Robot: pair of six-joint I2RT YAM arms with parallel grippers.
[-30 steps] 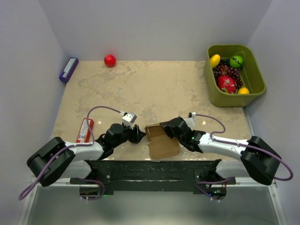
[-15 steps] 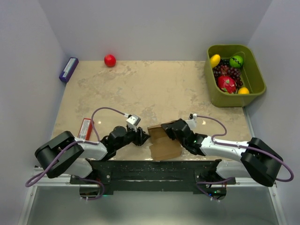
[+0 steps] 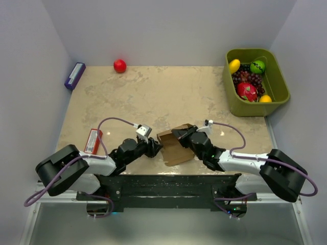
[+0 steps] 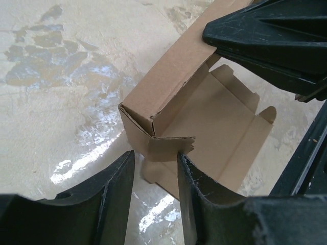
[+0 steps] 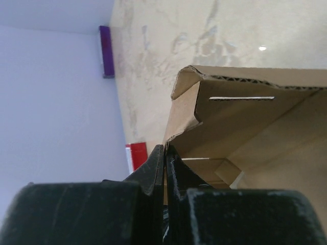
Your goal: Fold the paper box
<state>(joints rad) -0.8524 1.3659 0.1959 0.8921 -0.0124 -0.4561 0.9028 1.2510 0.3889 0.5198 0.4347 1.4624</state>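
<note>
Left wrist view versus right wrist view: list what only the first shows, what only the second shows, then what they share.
Only the left wrist: the left gripper, open, astride a corner flap of the paper box, and the tabbed flap at the box's far end. Only the right wrist: a slit in one panel, the purple box against the wall and the red packet. Both: the paper box, the right gripper shut on its wall, and the marbled table.
</note>
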